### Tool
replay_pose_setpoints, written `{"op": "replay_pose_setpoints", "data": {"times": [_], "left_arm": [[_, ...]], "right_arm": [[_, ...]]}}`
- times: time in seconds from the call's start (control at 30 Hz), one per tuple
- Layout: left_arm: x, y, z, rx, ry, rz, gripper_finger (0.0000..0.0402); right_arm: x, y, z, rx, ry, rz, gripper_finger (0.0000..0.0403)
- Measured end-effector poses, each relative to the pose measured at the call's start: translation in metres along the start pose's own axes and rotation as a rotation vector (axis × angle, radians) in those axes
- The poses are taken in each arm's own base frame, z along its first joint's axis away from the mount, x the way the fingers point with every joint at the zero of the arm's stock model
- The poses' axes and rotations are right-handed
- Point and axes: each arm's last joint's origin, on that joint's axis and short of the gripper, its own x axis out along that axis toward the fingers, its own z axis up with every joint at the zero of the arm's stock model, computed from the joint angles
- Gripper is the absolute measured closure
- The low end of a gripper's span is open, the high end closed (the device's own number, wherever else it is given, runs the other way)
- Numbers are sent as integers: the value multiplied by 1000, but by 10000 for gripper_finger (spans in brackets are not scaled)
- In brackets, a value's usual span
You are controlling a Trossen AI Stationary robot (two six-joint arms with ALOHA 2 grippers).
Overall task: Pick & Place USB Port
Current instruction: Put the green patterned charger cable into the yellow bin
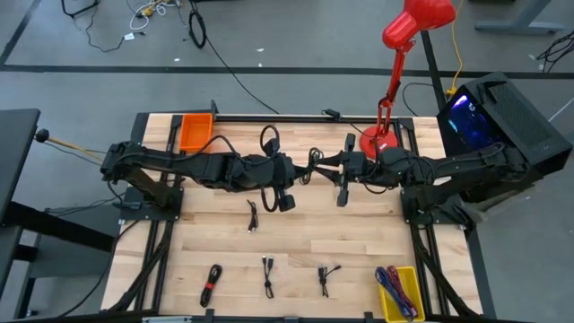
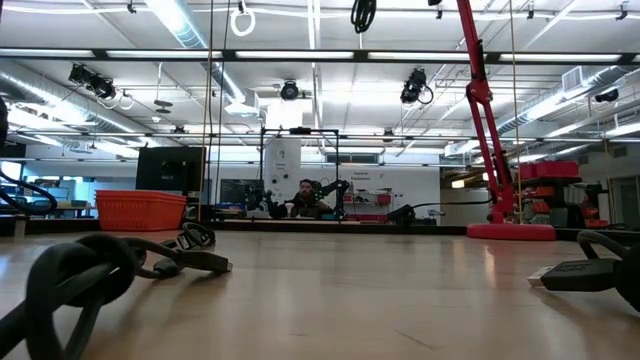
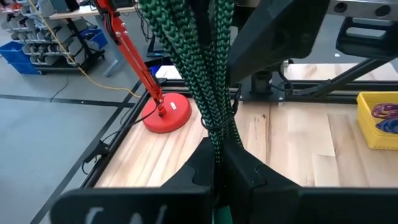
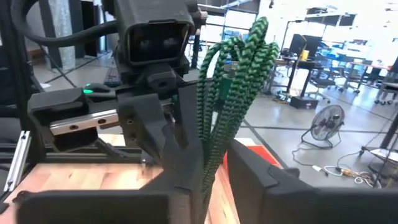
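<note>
- High view: the left arm reaches from the table's [image 1: 359, 251] left edge toward the middle, and its left gripper [image 1: 309, 172] meets the right gripper [image 1: 334, 170] above the table's centre, nearer the far edge.
- An orange bin [image 1: 195, 131] sits at the far left corner; a red lamp [image 1: 381, 139] stands at the far right, and a yellow bin [image 1: 399, 292] holding cables sits at the near right corner.
- Four coiled cables lie on the wood: one [image 1: 252, 215] near the middle, and three along the near edge [image 1: 212, 284], [image 1: 267, 274], [image 1: 325, 280].
- Left wrist view: the left gripper [image 3: 219, 163] is clamped shut on a green braided cable [image 3: 199, 62], whose bundled strands rise from between the fingers.
- Right wrist view: the right gripper [image 4: 214, 168] is closing on the same green cable [image 4: 233, 74], with the left gripper's body just behind it.
- The green cable is held off the table between both grippers.
- Low view: dark cables lie on the table at the left [image 2: 90, 270] and right [image 2: 590, 270].
</note>
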Motion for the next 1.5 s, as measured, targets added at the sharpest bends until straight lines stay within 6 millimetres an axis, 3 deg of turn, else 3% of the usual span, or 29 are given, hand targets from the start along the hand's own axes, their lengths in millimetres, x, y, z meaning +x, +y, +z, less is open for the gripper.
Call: {"op": "replay_pose_setpoints", "data": {"times": [0.1,0.33,0.57,0.87,1.07,1.5], "left_arm": [[0,0,0,1,1,-2,385],[1,3,-1,2,9,16,382],[4,12,-6,14,58,109,297],[-2,20,-9,54,104,279,262],[-1,30,-15,51,158,337,269],[1,35,-18,13,186,356,273]], "right_arm": [[1,-1,-1,-5,1,26,385],[1,-2,-2,28,17,41,399],[-11,3,-3,51,85,60,401],[-54,17,2,171,212,157,402],[-86,44,-5,283,378,298,403],[-135,89,-26,492,756,411,403]]}}
